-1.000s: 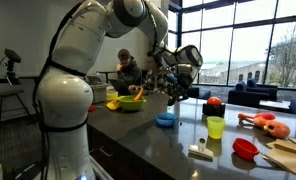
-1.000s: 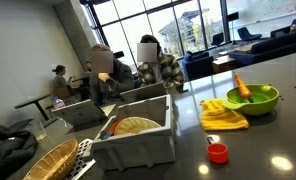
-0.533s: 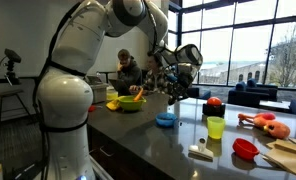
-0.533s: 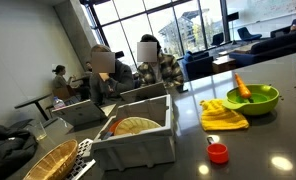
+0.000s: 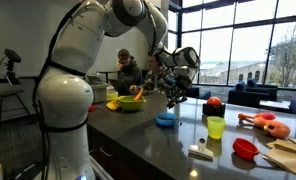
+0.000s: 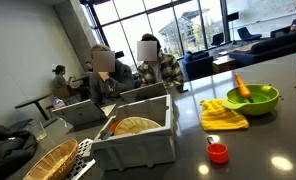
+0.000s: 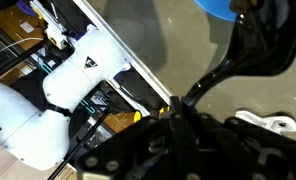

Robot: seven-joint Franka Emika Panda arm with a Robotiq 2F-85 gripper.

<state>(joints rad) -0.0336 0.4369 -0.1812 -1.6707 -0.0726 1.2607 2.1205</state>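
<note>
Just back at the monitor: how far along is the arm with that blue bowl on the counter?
Done: the end effector is shut and hangs above the counter, close to the blue bowl. In hand: a black spoon in its grip. Left: the bowl sits there untouched.

On the counter (image 5: 138, 136) in an exterior view, the small bowl (image 5: 166, 120) lies just below the gripper (image 5: 174, 99); behind it stands the large bowl (image 5: 130, 103), a carrot (image 6: 242, 88) in it, a cloth (image 6: 223, 116) just beside it; the cup (image 5: 216, 127) stands between the small bowl and the plush toy (image 5: 265, 124); the brush (image 5: 200, 152) lies before the cup.
</note>
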